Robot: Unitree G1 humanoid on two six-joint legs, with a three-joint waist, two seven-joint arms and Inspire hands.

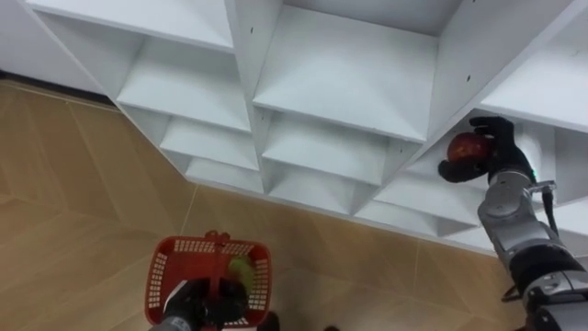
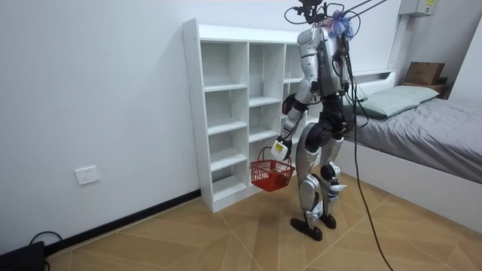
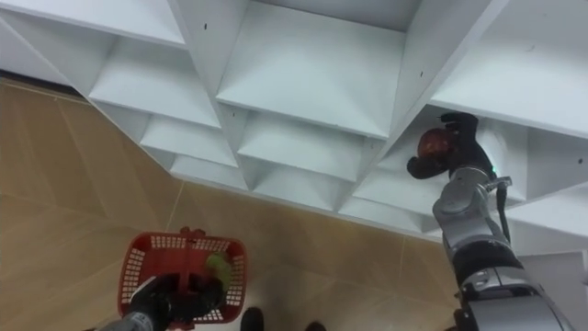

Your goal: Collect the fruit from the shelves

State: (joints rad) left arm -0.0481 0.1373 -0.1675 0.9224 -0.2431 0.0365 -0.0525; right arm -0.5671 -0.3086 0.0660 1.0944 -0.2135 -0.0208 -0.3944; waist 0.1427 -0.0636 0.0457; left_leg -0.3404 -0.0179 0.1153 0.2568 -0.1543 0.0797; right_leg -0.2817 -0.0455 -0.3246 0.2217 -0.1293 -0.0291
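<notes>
Red and round, the apple sits in the still open right hand, whose dark fingers and thumb are only now closing round it at the mouth of a compartment toward the right side of the tall white closet of open shelves. We read this as the picking step: one fruit is about to be gripped at its shelf, not yet carried to the basket. Whether the apple rests on the shelf board or is clear of it we cannot tell. The red plastic mesh basket hangs low on the other side, above the wooden plank floor, and its handle is clasped in the curled fingers of the left hand. A small green fruit already lies inside it, toward its right wall. The apple and the basket are well apart, with the apple higher and off to the right. In our judgement, the next move calls for closing the right hand's fingers round the apple, then drawing the hand straight out of the compartment without brushing the upright divider beside it. The hand should then come down and across the body until it is above the basket's open top, and only there should the fingers loosen. Bringing the basket a little toward the right hand would shorten that path. In the room view the robot stands upright close before the closet, with a grey bed behind it.
</notes>
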